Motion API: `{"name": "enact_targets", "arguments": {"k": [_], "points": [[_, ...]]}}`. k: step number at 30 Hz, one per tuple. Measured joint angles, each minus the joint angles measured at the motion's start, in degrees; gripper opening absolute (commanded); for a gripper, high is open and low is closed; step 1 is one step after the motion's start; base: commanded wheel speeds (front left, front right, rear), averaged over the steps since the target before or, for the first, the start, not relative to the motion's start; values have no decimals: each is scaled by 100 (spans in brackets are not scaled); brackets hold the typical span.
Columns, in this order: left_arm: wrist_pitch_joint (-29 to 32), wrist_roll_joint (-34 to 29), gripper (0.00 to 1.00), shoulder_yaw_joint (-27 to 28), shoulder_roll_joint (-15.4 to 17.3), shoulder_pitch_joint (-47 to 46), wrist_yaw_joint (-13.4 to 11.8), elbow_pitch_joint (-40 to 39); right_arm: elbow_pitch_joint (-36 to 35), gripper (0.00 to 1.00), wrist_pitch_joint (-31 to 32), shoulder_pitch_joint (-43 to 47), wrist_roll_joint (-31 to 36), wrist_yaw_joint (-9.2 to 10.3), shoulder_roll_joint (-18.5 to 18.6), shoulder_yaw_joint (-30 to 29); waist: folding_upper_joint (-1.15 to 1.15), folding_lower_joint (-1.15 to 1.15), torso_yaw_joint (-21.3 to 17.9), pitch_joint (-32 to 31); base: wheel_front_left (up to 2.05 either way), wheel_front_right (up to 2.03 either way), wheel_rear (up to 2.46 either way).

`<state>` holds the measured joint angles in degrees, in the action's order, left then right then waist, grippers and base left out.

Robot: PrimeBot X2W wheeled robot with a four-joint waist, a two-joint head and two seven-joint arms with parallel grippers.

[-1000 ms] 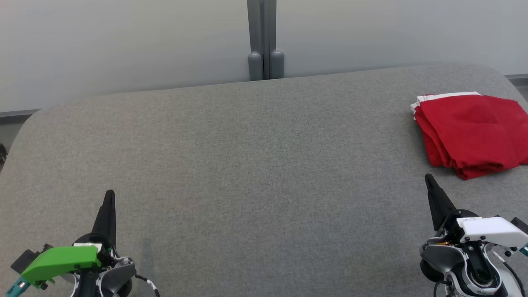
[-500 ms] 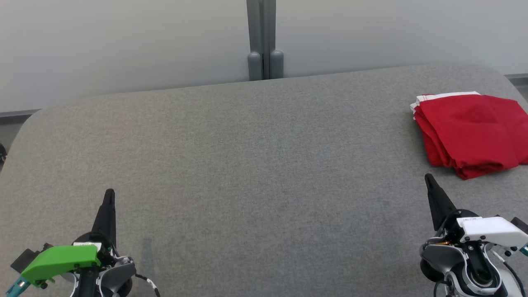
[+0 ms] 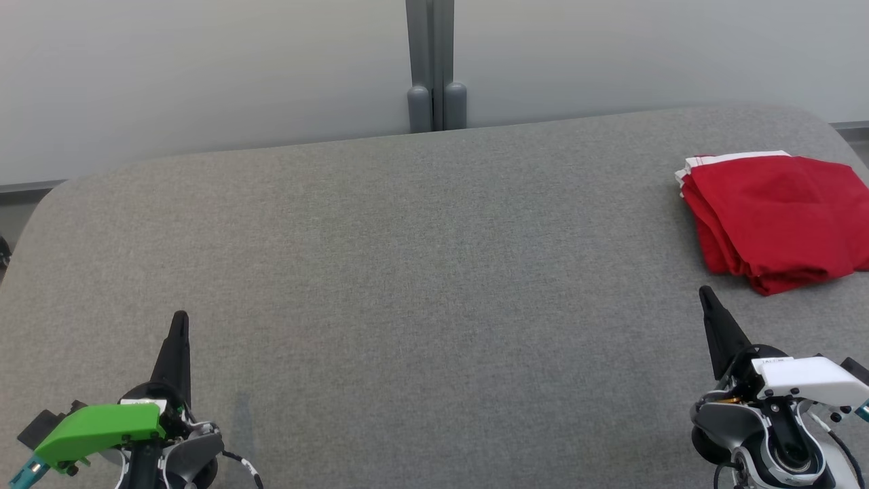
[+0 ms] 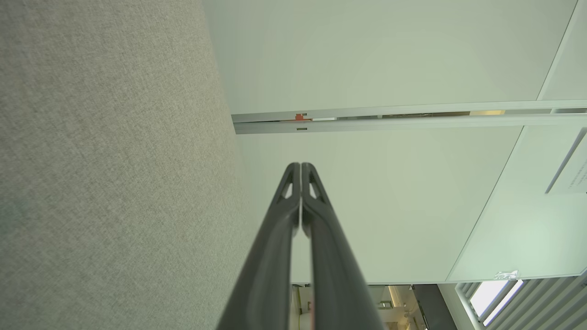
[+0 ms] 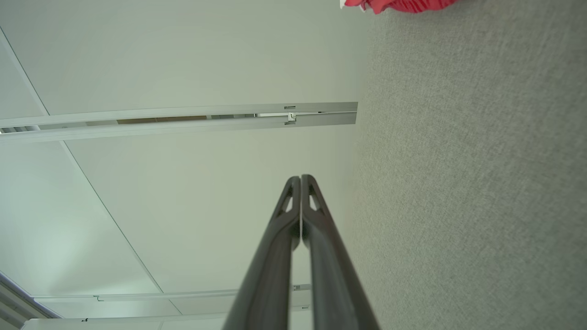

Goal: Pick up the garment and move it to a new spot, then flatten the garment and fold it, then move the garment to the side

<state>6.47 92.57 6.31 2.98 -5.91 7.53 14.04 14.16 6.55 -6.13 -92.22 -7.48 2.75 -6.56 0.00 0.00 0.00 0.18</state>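
Nothing has moved since the frame a second ago. Left gripper (image 3: 180, 320) and right gripper (image 3: 706, 293) are both pressed together and hold nothing, at the near corners of the grey bench (image 3: 421, 272). Red garment (image 3: 774, 217) lies folded at the bench's right side, beyond the right gripper and not touching it.

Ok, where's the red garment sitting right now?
In the head view the folded red garment lies at the far right of the grey fabric surface, just beyond the right gripper and not touching it.

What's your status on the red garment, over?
Left gripper jaws shut, empty. Right gripper jaws shut, empty. Red garment folded, far right on grey surface. Nothing between it and right gripper.
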Motion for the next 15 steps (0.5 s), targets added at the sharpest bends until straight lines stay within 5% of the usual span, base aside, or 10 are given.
{"name": "enact_targets", "arguments": {"k": [15], "points": [[1, 0, 0, 5, -2, -1, 0, 2, 0, 0, 0, 0, 0, 0, 0, 0, 0, 0, 0, 0, 0, 0, 0]]}}
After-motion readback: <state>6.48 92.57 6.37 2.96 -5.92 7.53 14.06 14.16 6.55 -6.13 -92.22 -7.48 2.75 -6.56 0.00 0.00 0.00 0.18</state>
